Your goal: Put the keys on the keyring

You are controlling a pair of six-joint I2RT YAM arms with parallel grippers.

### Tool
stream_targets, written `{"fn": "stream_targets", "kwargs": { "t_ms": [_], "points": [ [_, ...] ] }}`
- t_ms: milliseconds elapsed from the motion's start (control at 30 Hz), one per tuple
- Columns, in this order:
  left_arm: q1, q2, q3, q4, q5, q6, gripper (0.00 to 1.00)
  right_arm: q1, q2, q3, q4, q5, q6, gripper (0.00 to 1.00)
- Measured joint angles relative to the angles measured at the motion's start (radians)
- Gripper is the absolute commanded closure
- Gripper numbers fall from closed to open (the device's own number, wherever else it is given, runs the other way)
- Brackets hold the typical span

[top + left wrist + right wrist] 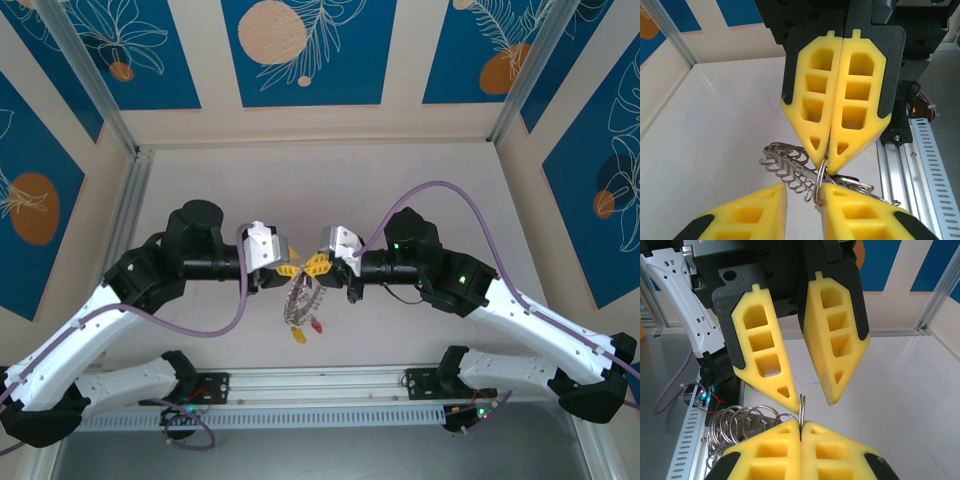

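Silver keyring [802,405] pokes up from my right gripper [801,424], which squeezes it tight. My left gripper [812,397] has its yellow fingers [765,355] apart, one on each side of the ring, not pinching it. My left wrist view shows shiny loops [785,164] bunched just beside my fingertips. From above, the keys [303,305] hang under both grippers, with a red tag [316,323] and a yellow tag [298,335].

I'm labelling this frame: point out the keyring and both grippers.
keyring [801,407]: right wrist view, its upper edge.
left gripper [812,400]: right wrist view, between its open tips.
right gripper [827,163]: left wrist view, between its shut tips.
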Motion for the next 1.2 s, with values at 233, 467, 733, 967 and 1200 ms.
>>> {"fn": "stream_targets", "kwargs": {
  "t_ms": [233, 467, 733, 967, 1200],
  "points": [
    [-0.021, 0.021, 0.002, -0.018, -0.008, 0.024, 1.0, -0.004, 0.006, 0.0, -0.018, 0.002, -0.008, 1.0],
    [-0.022, -0.026, -0.055, 0.048, -0.001, -0.003, 1.0, -0.003, 0.005, 0.001, -0.011, -0.001, -0.011, 0.96],
    [-0.021, -0.109, -0.173, 0.246, 0.072, -0.098, 1.0, -0.002, -0.018, -0.001, 0.024, -0.026, 0.005, 0.79],
    [0.008, -0.145, -0.248, 0.42, 0.164, -0.19, 1.0, -0.001, -0.071, -0.033, 0.054, -0.025, 0.016, 0.79],
    [0.049, -0.159, -0.338, 0.632, 0.257, -0.312, 1.0, -0.001, -0.099, -0.061, 0.062, -0.026, 0.028, 0.81]
  ]
}}
